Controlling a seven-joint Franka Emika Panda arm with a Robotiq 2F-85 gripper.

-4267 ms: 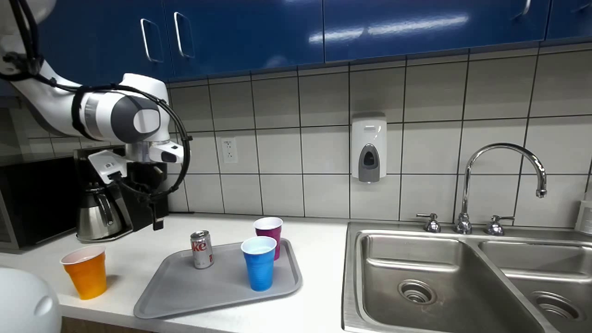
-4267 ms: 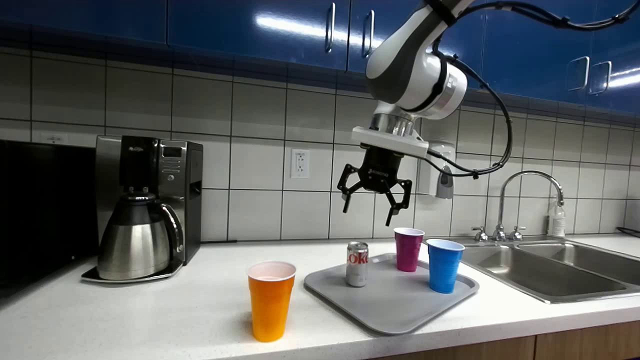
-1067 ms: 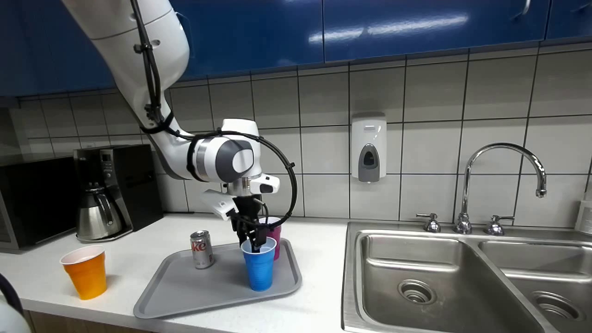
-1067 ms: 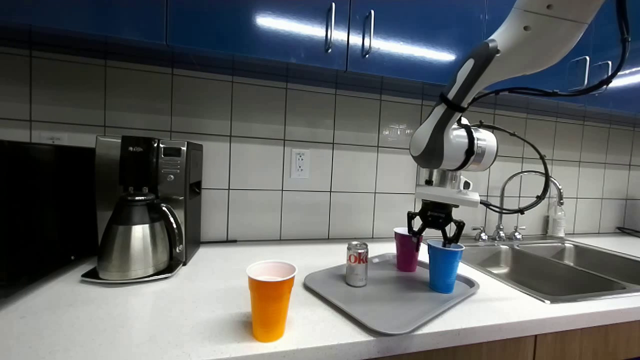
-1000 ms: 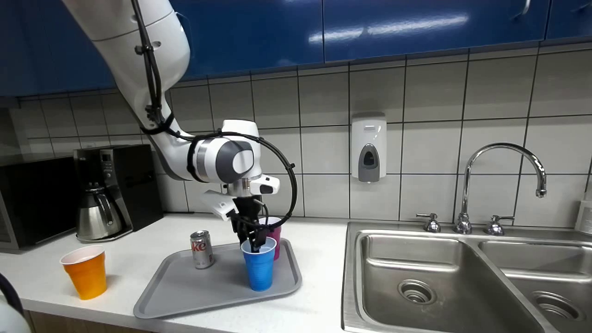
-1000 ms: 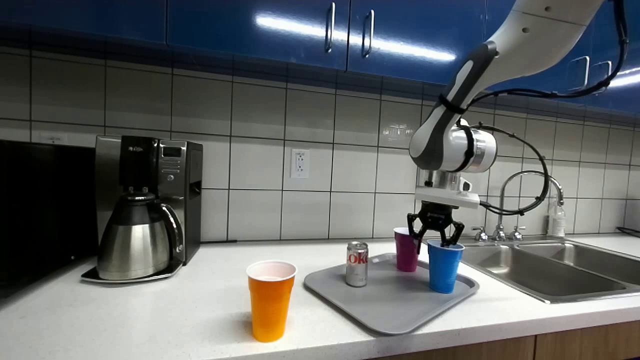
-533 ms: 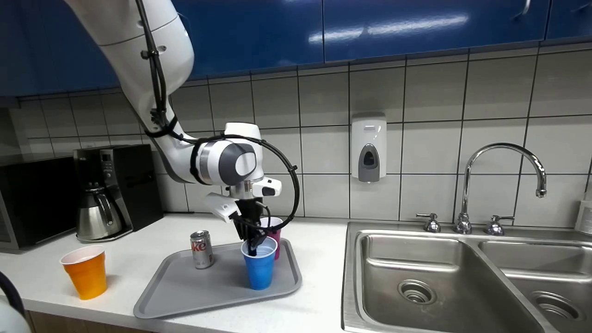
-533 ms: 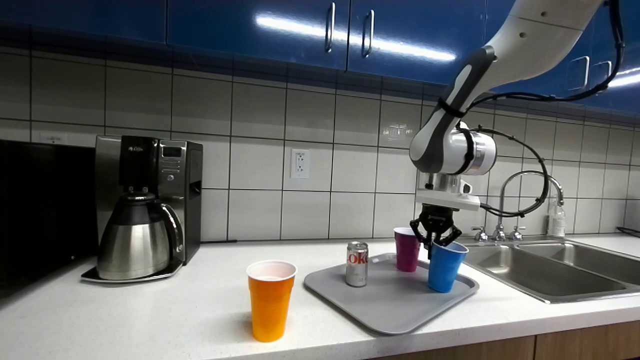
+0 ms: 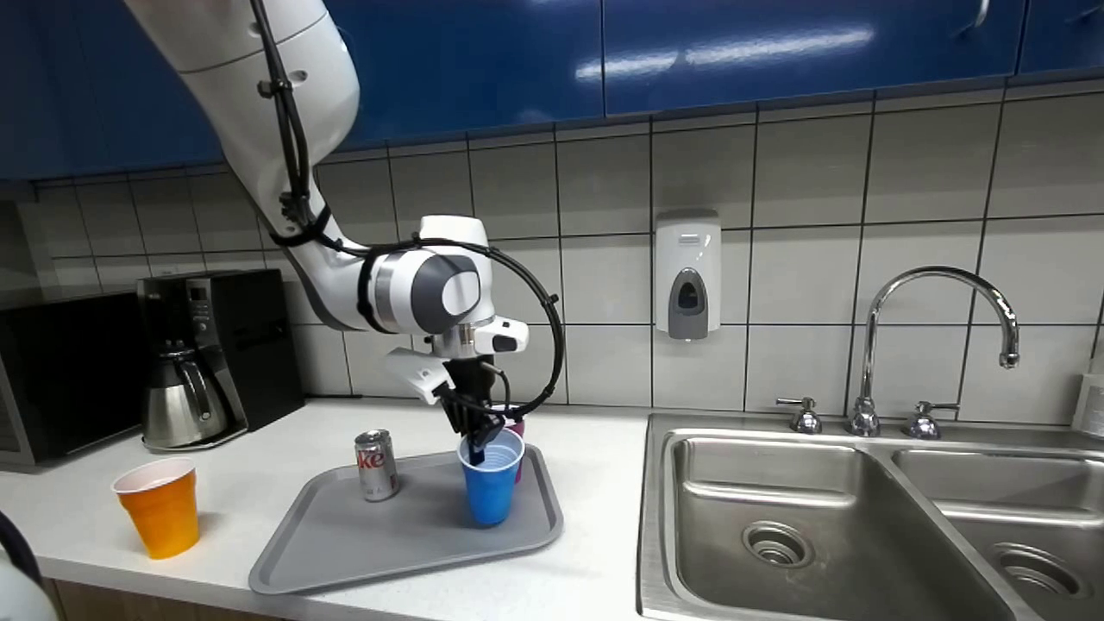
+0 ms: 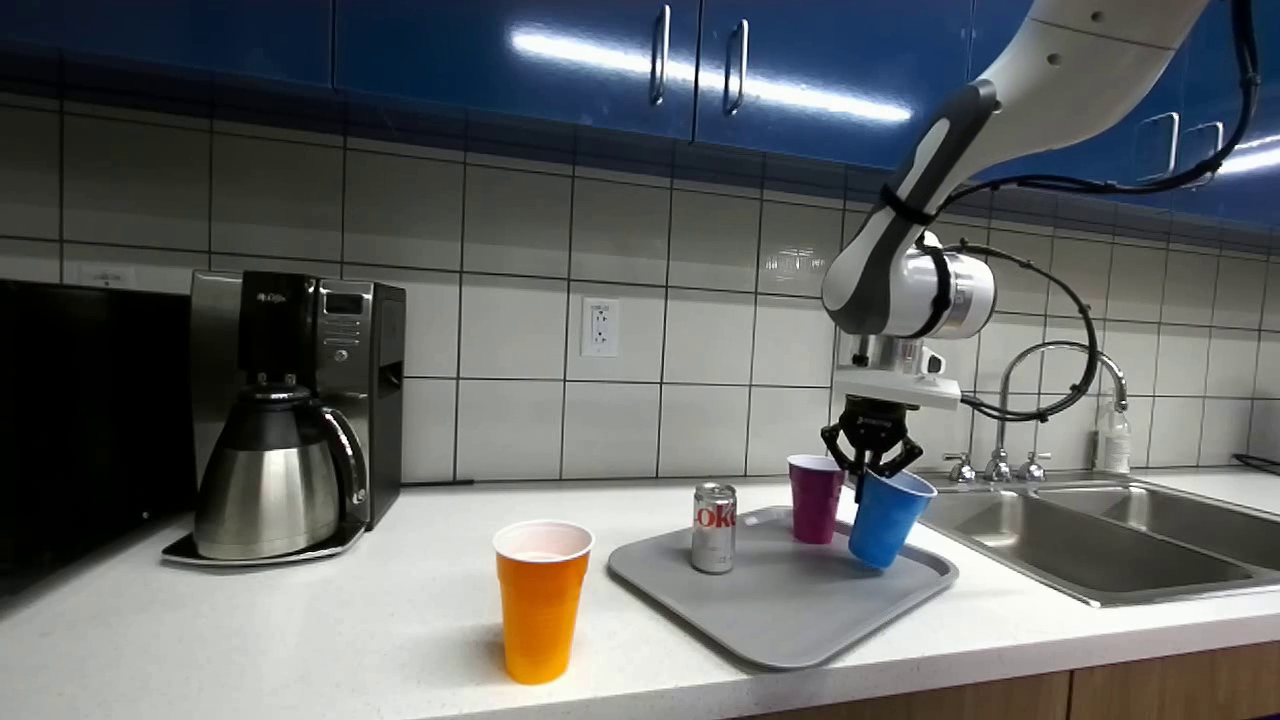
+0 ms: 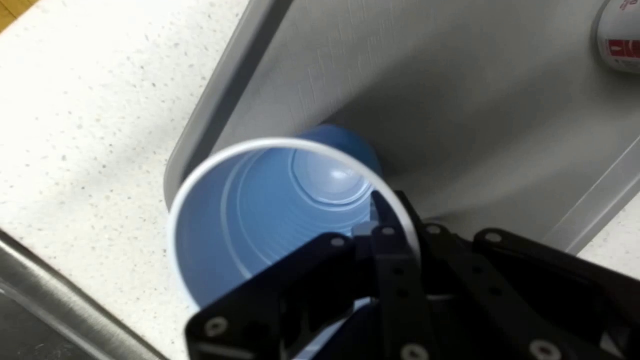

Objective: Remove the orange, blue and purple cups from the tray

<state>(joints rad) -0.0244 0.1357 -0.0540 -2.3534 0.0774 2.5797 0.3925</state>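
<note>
The blue cup (image 10: 888,528) leans over the grey tray (image 10: 760,625), its base looking slightly raised off the surface. My gripper (image 10: 862,488) is shut on the cup's near wall. In the wrist view one fingertip is inside the blue cup (image 11: 270,210) and one outside, the white rim running between the gripper's (image 11: 390,199) tips. The purple cup (image 10: 815,505) stands upright on the tray behind; in an exterior view the gripper and blue cup largely cover the purple cup (image 9: 519,429). On the counter beside the tray, the orange cup (image 10: 542,615) stands upright.
A silver soda can (image 10: 714,535) stands on the tray, on the side towards the orange cup. The steel sink (image 9: 660,517) lies past the tray's far side. A coffee maker (image 10: 300,430) stands at the back, and a soap dispenser (image 9: 688,276) hangs on the wall.
My arm has come over from above the can side to the blue cup. In the last second the jaws have closed on its wall, and the cup has tilted and risen a little.
</note>
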